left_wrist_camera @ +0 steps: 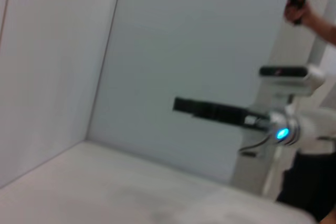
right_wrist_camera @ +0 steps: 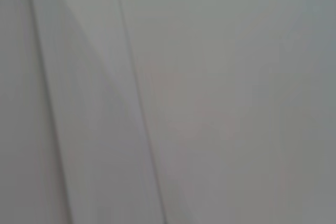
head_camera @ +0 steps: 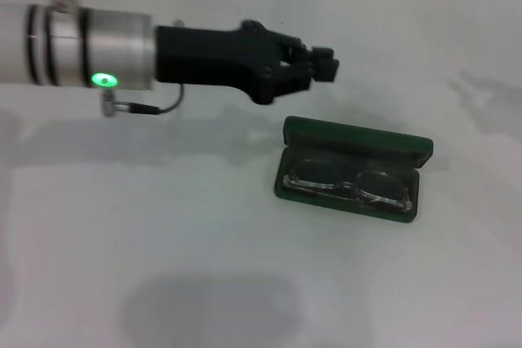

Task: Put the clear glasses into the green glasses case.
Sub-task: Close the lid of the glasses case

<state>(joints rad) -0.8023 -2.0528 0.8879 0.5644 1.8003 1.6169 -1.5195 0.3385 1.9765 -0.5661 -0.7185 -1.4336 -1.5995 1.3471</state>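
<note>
Now clear glasses (head_camera: pixel 349 183) lie inside green glasses case (head_camera: pixel 356 143).

green glasses case (head_camera: pixel 356 138) open on table, clear glasses (head_camera: pixel 347 182) lying inside

Even, diffuse overhead light. Soft grey shadows lie on the white surface (head_camera: pixel 163 242) under the left arm (head_camera: pixel 90 46). Both wrist views are blurred; no glare.
</note>
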